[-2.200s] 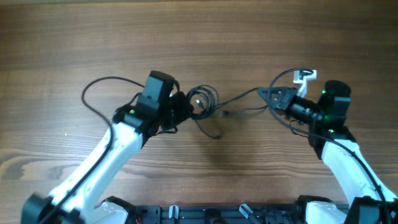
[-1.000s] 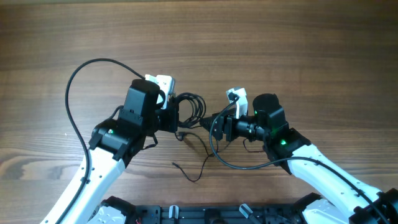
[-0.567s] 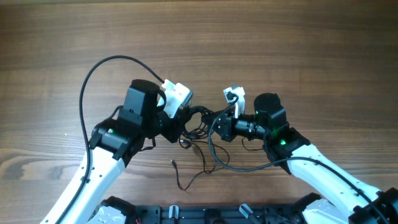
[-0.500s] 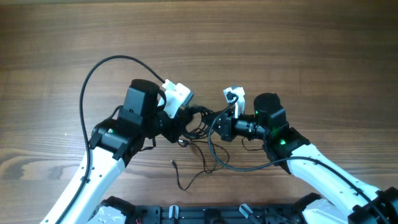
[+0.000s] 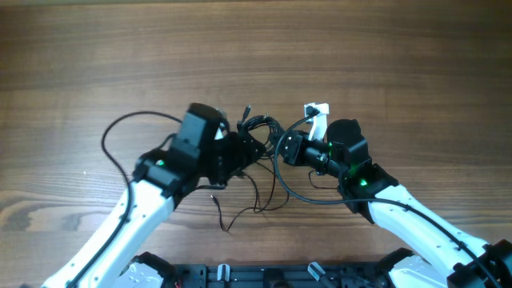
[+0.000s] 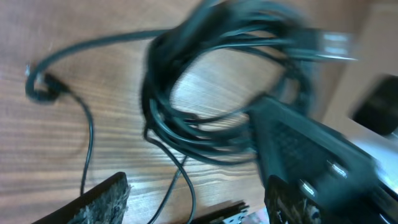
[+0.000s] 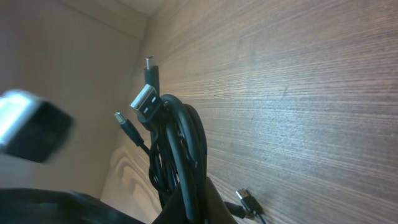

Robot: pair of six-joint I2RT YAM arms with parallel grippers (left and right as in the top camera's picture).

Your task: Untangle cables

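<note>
From overhead, you had the cables bunched in a small coil above the table, right between the left gripper and the right gripper, with loose ends trailing toward the near edge. In the left wrist view, your left jaws stood apart with nothing pinched, and the coil lay just ahead of them, clear of both fingers. In the right wrist view, your right jaws were clamped together on a strand of the coil, which rose from the pinch with plugs sticking out above the wood.
</note>
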